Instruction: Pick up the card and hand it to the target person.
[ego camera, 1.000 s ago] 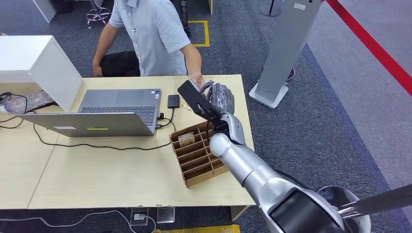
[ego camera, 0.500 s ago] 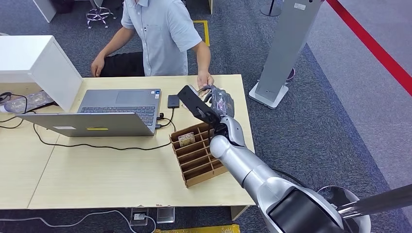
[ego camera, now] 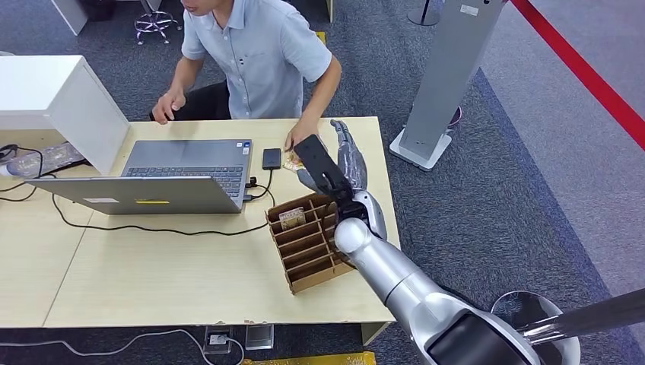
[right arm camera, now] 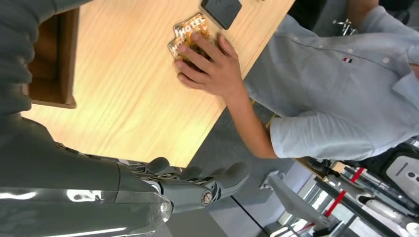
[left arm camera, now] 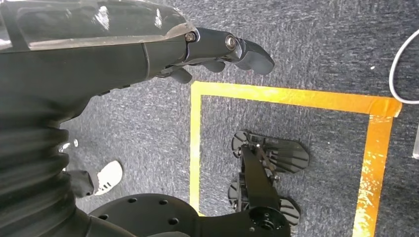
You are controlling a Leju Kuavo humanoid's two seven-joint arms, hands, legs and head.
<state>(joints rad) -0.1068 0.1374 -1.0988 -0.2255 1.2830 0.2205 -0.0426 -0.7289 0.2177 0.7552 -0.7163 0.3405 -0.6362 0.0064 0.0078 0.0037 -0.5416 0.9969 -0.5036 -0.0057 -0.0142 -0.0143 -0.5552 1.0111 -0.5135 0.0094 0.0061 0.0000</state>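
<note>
Patterned hotel cards (ego camera: 291,163) (right arm camera: 187,29) lie flat on the desk beside a small black box (ego camera: 271,158). The seated person (ego camera: 258,53) presses one hand (ego camera: 298,143) (right arm camera: 210,66) down on them. My right hand (ego camera: 347,154) (right arm camera: 190,183) hovers just to the right of that hand, above the desk's far right corner, fingers spread and holding nothing. Another card (ego camera: 291,219) stands in a slot of the brown cardboard box (ego camera: 308,247). My left hand (left arm camera: 217,47) hangs over the carpet with its fingers stretched out and nothing in them.
An open laptop (ego camera: 182,171) with cables sits at the desk's middle left, and a white box (ego camera: 53,99) stands at the far left. A grey pillar stand (ego camera: 445,76) rises beyond the desk's right end. Yellow floor tape (left arm camera: 291,96) lies under my left arm.
The person's hand left my right hand, moved left and came down onto the cards on the desk. My right hand's fingers have spread apart and it holds nothing.
</note>
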